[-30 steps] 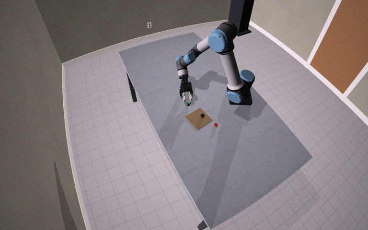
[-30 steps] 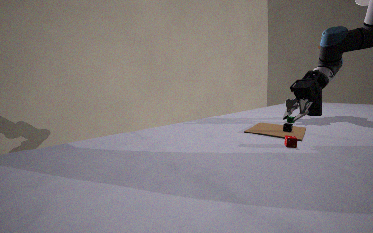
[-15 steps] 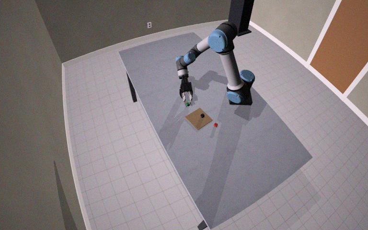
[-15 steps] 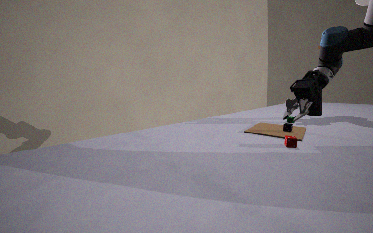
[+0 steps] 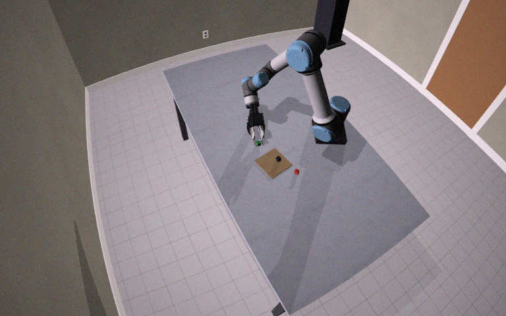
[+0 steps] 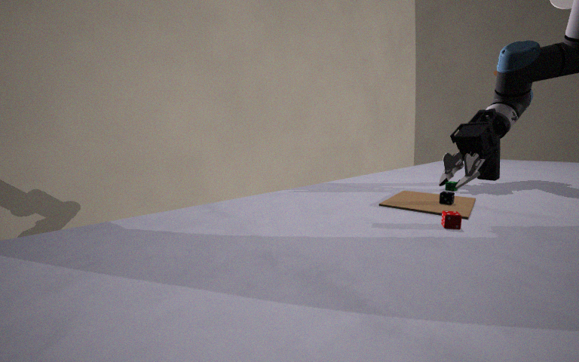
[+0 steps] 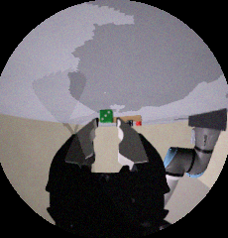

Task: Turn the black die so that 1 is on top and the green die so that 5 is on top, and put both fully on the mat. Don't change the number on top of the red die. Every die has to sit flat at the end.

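Gripper: jaws slightly apart at the green die, off the mat; we cannot confirm contact. We see the black die on the mat.

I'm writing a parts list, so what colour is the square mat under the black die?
Plain tan-brown; the top view shows it best.
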